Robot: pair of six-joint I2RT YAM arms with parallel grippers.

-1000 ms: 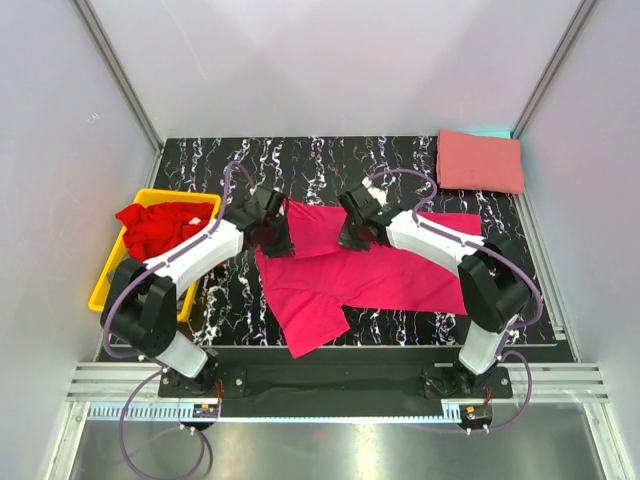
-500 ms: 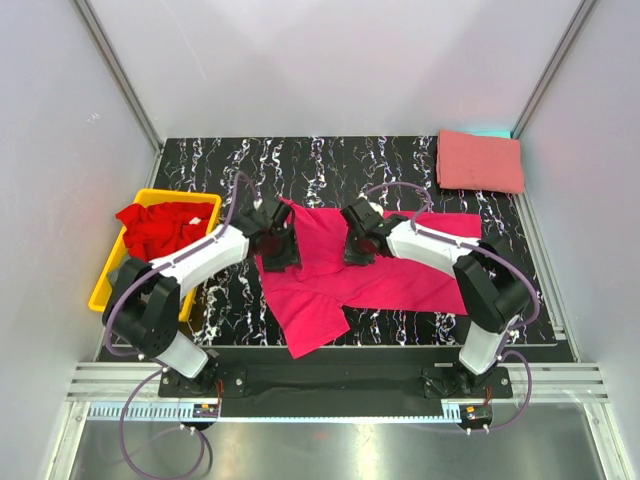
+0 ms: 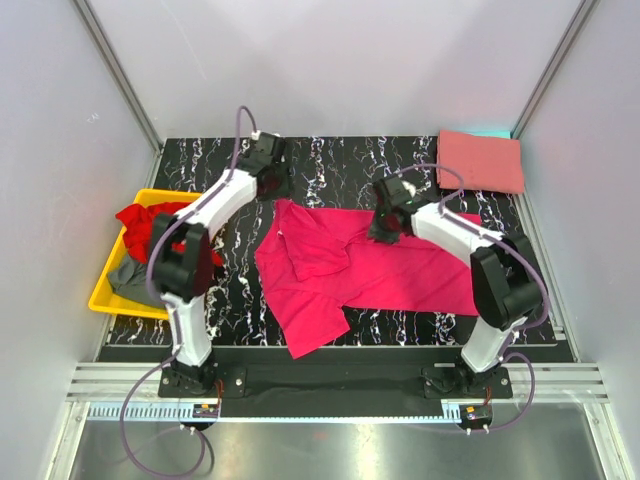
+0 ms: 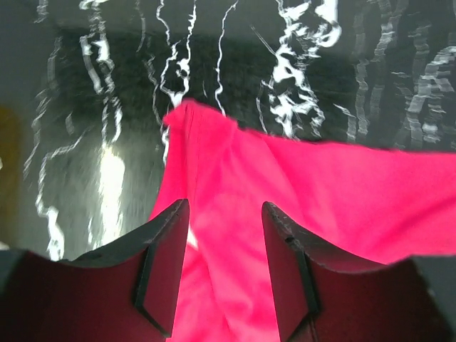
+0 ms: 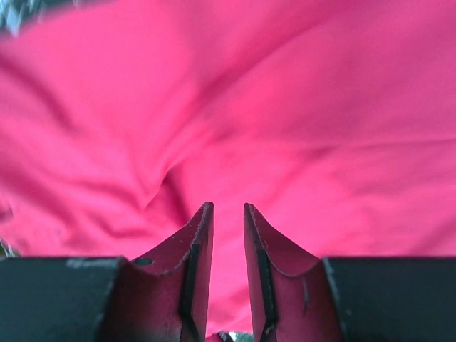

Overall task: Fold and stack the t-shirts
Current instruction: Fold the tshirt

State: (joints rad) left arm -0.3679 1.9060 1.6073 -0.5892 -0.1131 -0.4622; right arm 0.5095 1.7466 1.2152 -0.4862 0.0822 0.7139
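A magenta t-shirt lies spread on the black marble table, one sleeve folded over near its left side. My left gripper hovers at the shirt's far left corner. Its jaws are open, with only the magenta cloth below them. My right gripper is over the shirt's upper middle. Its fingers stand a narrow gap apart above the cloth and hold nothing. A folded salmon t-shirt rests at the back right corner. A red t-shirt and a grey one lie in the bin.
The yellow plastic bin sits at the table's left edge. White walls with aluminium rails close in the table on three sides. Bare marble table shows behind the magenta shirt.
Both grippers opened and let go of the magenta shirt. The left arm swung out to the shirt's far left corner and the right moved to the right. The shirt now lies flatter.
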